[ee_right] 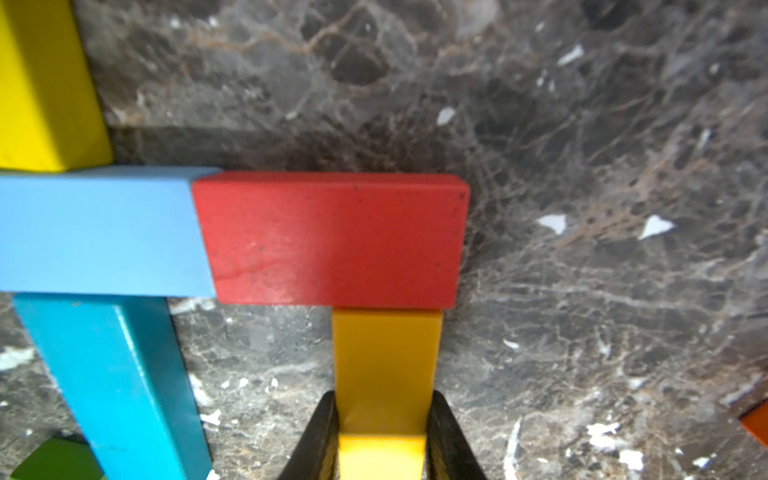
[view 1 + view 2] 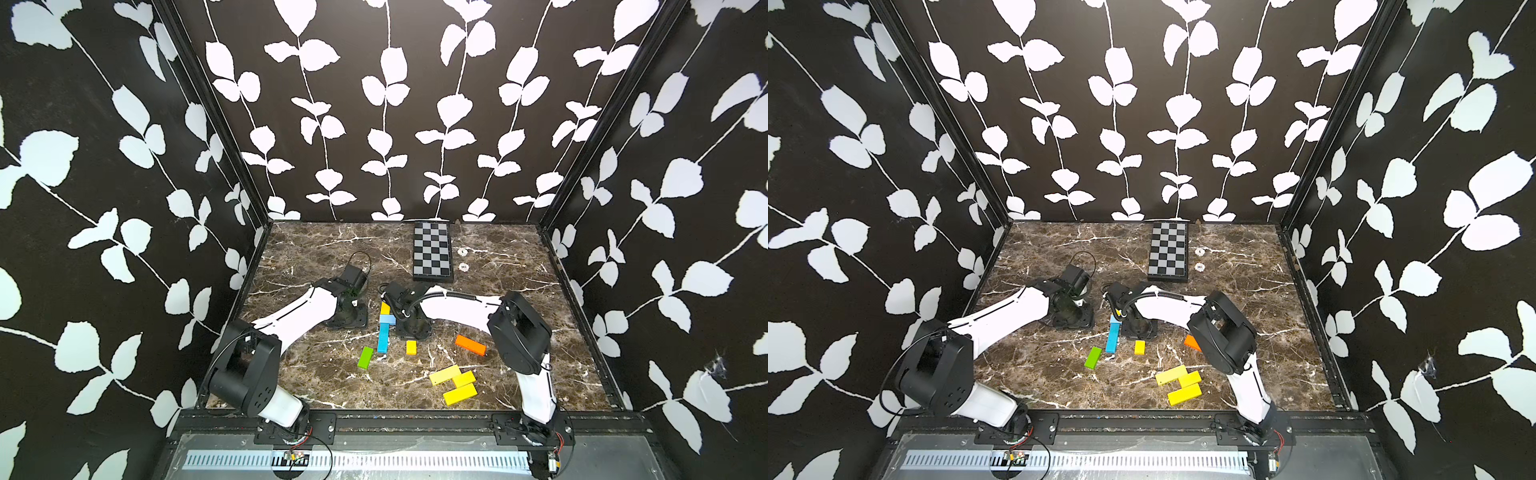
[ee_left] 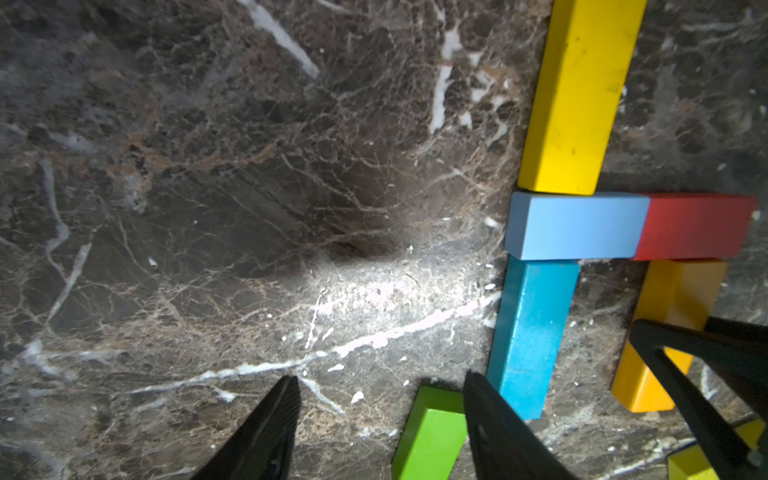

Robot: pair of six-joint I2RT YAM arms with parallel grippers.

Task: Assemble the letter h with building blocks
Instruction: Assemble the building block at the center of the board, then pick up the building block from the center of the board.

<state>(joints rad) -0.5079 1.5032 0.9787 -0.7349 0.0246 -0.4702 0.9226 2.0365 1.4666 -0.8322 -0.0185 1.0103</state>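
The right pincer [image 1: 384, 399] is closed on the amber block [image 1: 386, 353] and grips its two long sides near the middle. One end of this block meets the long edge of the red block [image 1: 332, 241], close to that block's free corner. The red block joins end to end with the light blue block [image 1: 99, 232], and this bar lies between the long yellow block [image 1: 45, 83] and the blue block [image 1: 116, 382], all flat near the middle of the desk [image 2: 316, 386]. The left pincer [image 3: 380, 386] has its jaws apart and holds nothing. It stands over bare marble just beside the blue block, with the green block [image 3: 432, 432] by one finger. Toward the front edge lie three yellow blocks [image 2: 462, 379], and the orange block [image 2: 470, 345] lies toward the right edge. The checkered board [image 2: 432, 253] is at the rear edge, well apart.
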